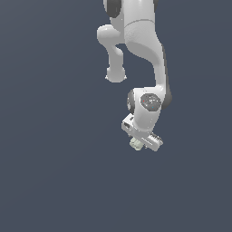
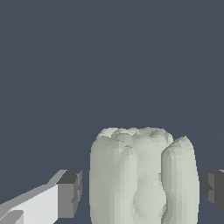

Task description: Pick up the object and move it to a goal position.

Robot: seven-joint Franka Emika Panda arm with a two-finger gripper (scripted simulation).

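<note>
The object [image 2: 142,175] is a pale greenish-white lumpy block with lobed sides. In the wrist view it stands upright between my two dark finger pads [image 2: 70,190], which sit close to its flanks. In the exterior view the object [image 1: 135,144] shows as a small pale lump under the tilted white hand, mostly covered by it. My gripper [image 1: 137,144] is open around the object, and the fingertips themselves are hidden in that view.
Only a uniform dark blue-grey ground [image 1: 54,172] surrounds the arm. The white arm [image 1: 136,41] reaches down from the top of the exterior view. No other objects, containers or edges show.
</note>
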